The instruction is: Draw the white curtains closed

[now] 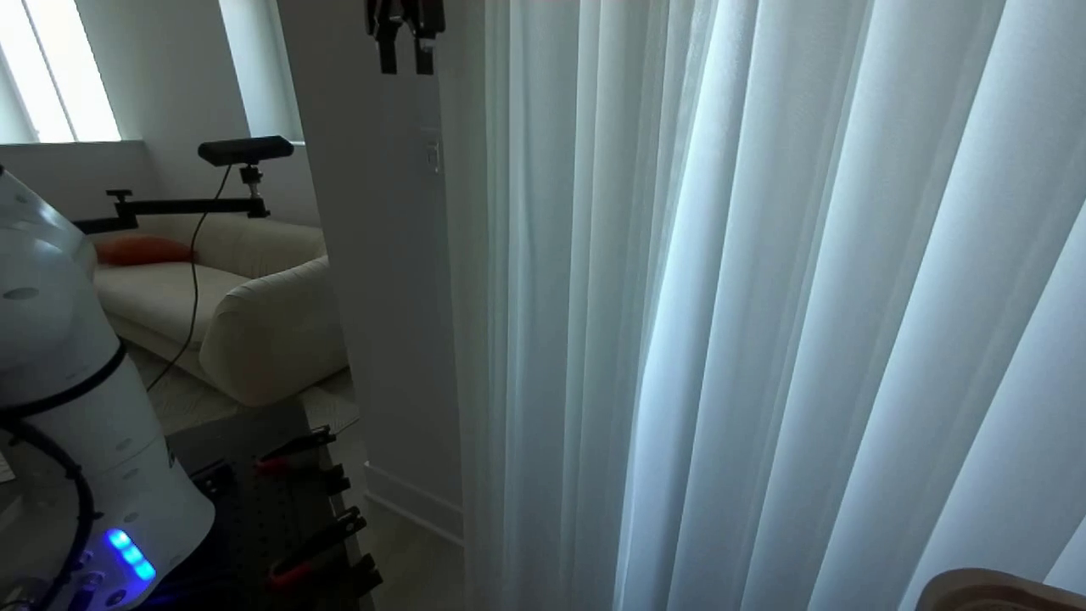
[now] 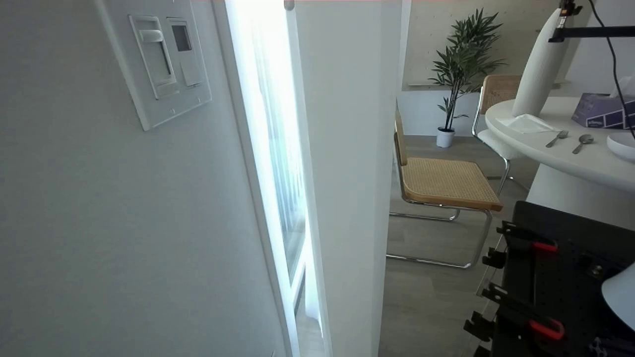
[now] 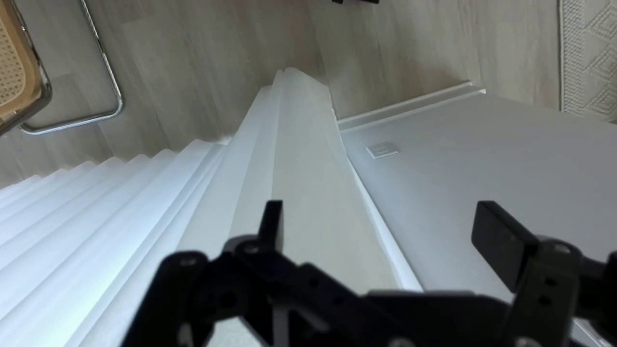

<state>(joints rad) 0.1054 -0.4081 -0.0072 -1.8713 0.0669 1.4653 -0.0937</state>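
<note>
The white curtains (image 1: 764,297) hang in tall vertical pleats across the right of an exterior view. In the wrist view the white curtains (image 3: 144,217) run in folds from the left to a wide pale edge fold by the wall. A thin bright gap lies between that fold and the wall. A smooth pale upright band beside a bright gap (image 2: 347,173) looks like this edge in an exterior view. My gripper (image 1: 405,64) is open and empty, high up left of the curtains. In the wrist view my gripper (image 3: 380,208) has its fingers either side of the edge in the picture; depth is unclear.
A grey-white wall (image 3: 458,168) adjoins the curtain edge, with a switch plate (image 2: 171,69). A cane chair (image 2: 446,183) and round table (image 2: 560,144) stand behind. A cream sofa (image 1: 280,331) is beyond. Clamps (image 1: 318,543) sit on the black base table (image 1: 246,501).
</note>
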